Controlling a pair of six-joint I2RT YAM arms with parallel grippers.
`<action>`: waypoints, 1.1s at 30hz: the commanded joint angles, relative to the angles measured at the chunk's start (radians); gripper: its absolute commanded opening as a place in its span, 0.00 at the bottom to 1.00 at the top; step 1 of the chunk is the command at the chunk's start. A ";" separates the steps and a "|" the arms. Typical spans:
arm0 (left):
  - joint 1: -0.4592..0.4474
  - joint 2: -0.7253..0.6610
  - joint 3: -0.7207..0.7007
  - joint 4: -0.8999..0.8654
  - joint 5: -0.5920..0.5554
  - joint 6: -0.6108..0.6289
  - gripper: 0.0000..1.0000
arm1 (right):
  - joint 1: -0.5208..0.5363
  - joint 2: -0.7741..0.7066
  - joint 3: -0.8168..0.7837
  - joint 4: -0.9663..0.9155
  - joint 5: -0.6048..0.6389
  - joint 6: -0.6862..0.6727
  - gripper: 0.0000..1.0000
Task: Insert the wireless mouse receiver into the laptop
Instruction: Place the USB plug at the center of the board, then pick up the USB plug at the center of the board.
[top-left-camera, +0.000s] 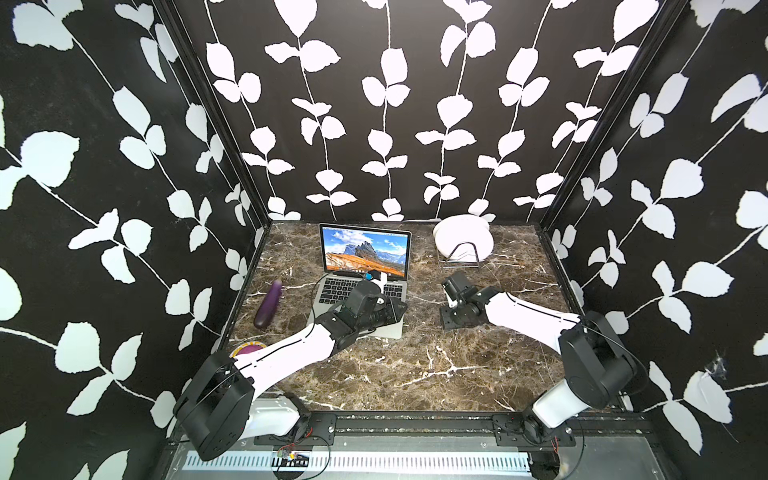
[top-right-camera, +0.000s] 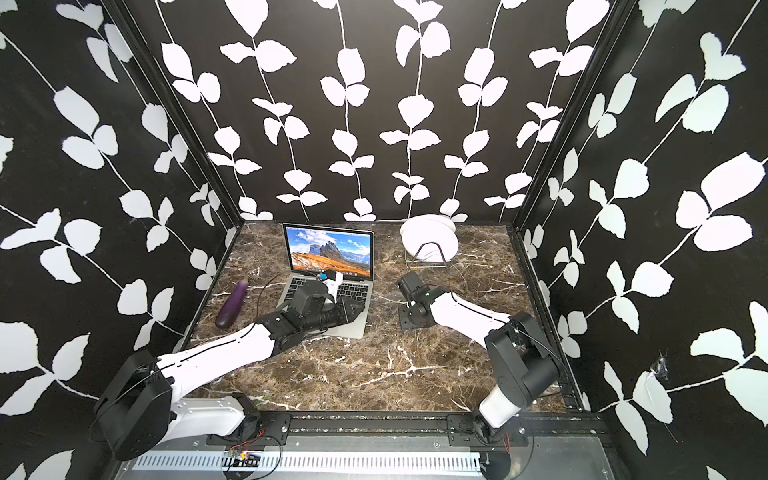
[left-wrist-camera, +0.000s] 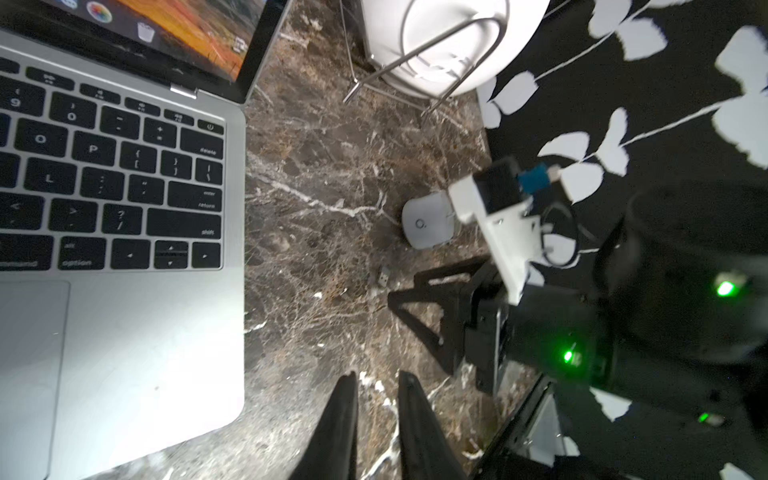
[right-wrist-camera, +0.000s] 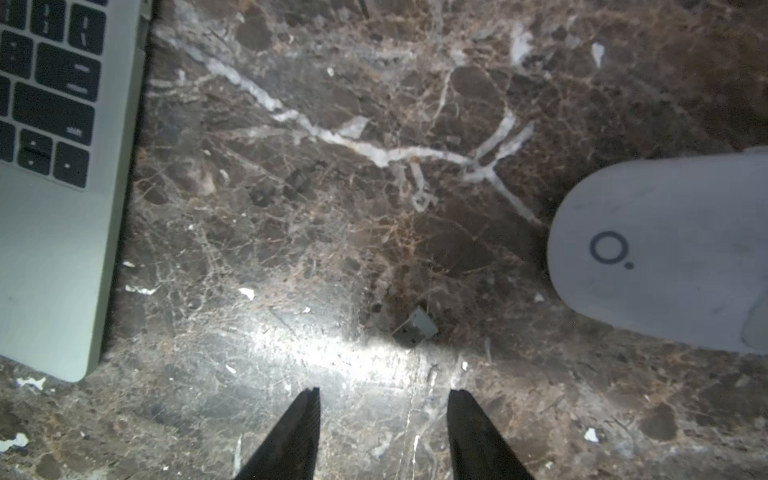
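Brown marble table (top-left-camera: 415, 374), black leaf wallpaper (top-left-camera: 353, 124) all round. In both top views the left gripper (top-left-camera: 399, 308) hangs over the laptop (top-left-camera: 365, 253), at its near right corner. The right gripper (top-left-camera: 448, 321) points down at the marble just beside it.

Left wrist view: jaws barely apart with nothing between, laptop edge close by.

Right wrist view: jaws spread and empty. The tiny receiver (right-wrist-camera: 415, 332) lies flat just ahead of the fingertips, with the mouse (right-wrist-camera: 665, 249) near it.
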 joint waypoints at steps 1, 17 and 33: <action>-0.003 -0.012 -0.016 -0.065 -0.007 0.063 0.21 | -0.008 0.069 0.065 -0.060 -0.034 -0.033 0.54; -0.045 0.088 -0.020 -0.027 0.020 0.070 0.21 | -0.027 0.210 0.137 -0.119 -0.010 0.006 0.45; -0.081 0.206 0.036 -0.019 0.030 0.071 0.20 | 0.014 0.034 0.032 -0.155 -0.117 0.096 0.43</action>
